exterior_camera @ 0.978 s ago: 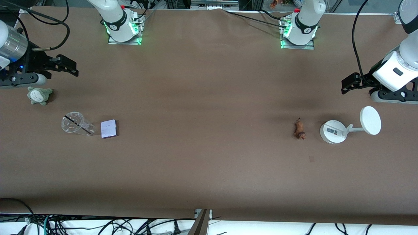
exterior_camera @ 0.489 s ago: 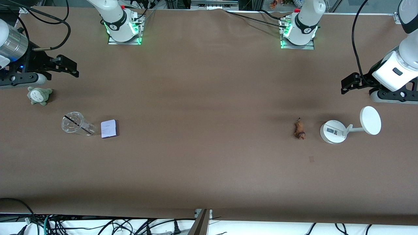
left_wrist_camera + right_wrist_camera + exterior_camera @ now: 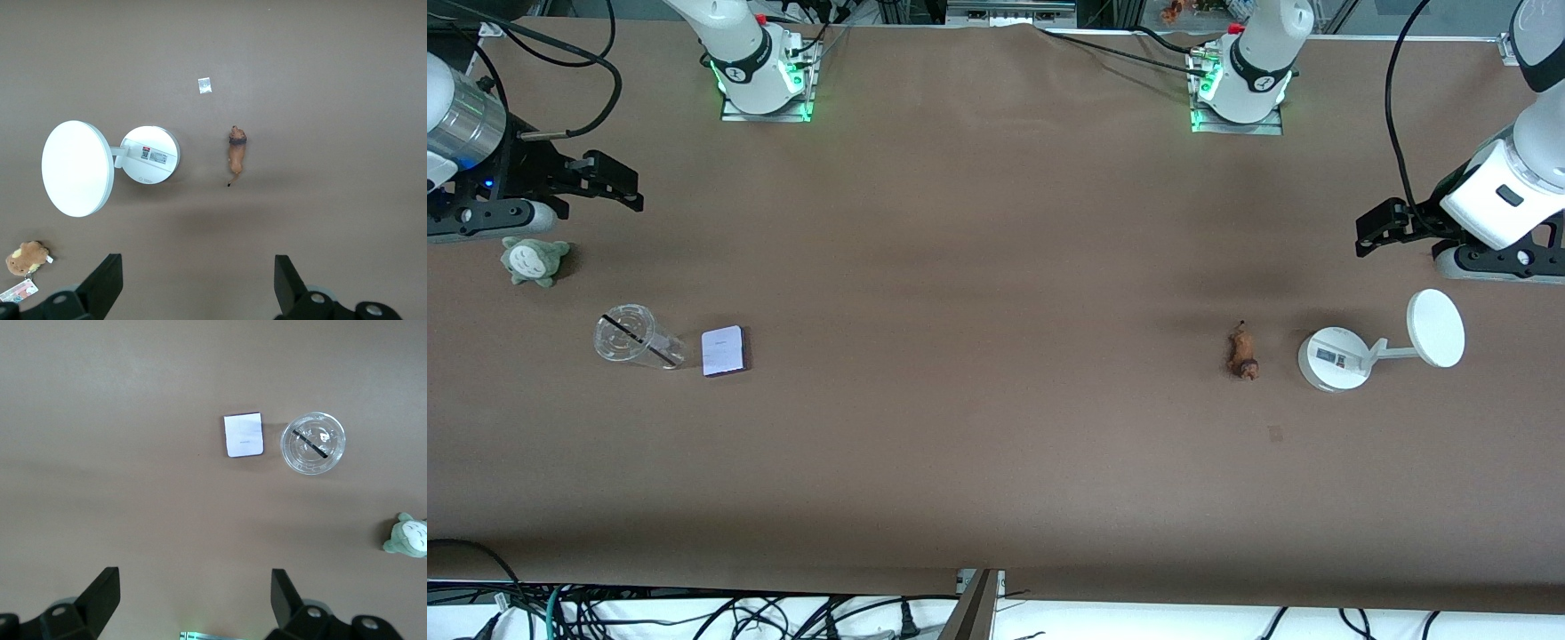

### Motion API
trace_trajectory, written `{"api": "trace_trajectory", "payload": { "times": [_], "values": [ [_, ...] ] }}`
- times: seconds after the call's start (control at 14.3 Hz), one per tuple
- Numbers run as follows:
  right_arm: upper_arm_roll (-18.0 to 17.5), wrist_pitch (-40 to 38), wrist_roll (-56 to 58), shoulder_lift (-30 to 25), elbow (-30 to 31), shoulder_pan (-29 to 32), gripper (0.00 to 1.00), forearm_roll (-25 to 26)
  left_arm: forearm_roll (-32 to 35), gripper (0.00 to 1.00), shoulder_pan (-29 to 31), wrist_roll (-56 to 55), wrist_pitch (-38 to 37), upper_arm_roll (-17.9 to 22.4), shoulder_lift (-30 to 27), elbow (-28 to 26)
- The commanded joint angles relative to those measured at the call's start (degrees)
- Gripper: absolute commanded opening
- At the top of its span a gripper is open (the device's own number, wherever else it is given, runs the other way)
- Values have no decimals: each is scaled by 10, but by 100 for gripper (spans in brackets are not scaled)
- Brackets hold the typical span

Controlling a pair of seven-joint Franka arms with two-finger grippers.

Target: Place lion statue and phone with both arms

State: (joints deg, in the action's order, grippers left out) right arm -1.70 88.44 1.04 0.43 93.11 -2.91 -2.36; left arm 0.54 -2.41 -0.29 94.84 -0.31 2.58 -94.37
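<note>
The lion statue [image 3: 1242,354] is a tiny orange-brown figurine lying on the table beside the white stand, toward the left arm's end; it also shows in the left wrist view [image 3: 236,151]. The phone [image 3: 722,350] is a flat pale-lavender slab lying beside a clear cup toward the right arm's end; it also shows in the right wrist view [image 3: 243,435]. My left gripper [image 3: 1371,233] is open and empty, high over the table's left-arm end. My right gripper [image 3: 615,184] is open and empty, high over the right-arm end.
A white round-based stand with a disc [image 3: 1369,351] stands next to the lion. A clear plastic cup [image 3: 633,338] lies beside the phone. A grey-green plush [image 3: 534,260] sits under the right gripper's body. A brown plush with a card tag [image 3: 27,259] shows in the left wrist view.
The right gripper has drifted very slightly toward the table's middle. Nothing else has moved.
</note>
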Motion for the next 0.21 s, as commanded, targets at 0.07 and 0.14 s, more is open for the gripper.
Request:
{"api": "trace_trajectory", "payload": {
  "times": [0.07, 0.14],
  "values": [
    [-3, -13, 1, 5, -14, 2, 100, 2, -9, 100, -3, 8, -10, 4, 1, 8],
    [-3, -13, 1, 6, -14, 2, 100, 2, -9, 100, -3, 8, -10, 5, 1, 8]
  ]
}}
